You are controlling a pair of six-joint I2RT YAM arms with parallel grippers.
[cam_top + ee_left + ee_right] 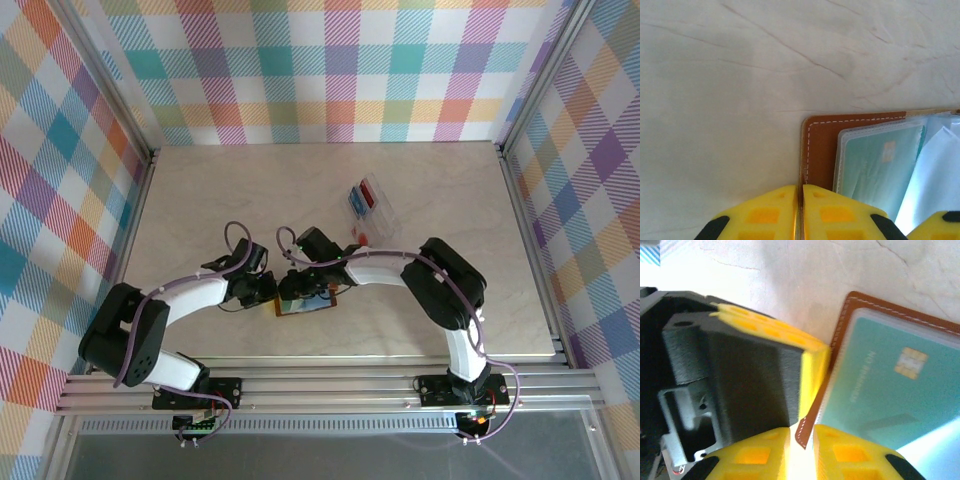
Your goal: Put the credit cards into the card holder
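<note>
We read just one bit of print: pale lettering along the teal-green card [880, 385] in the card holder [890, 309], starting "NO"; the rest was too blurred.

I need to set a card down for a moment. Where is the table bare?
Bare: the table between the left wall and the left arm, and right of the clear tray up to the right wall. Crowded: near middle, where the left gripper and right gripper meet at the card holder.
</note>
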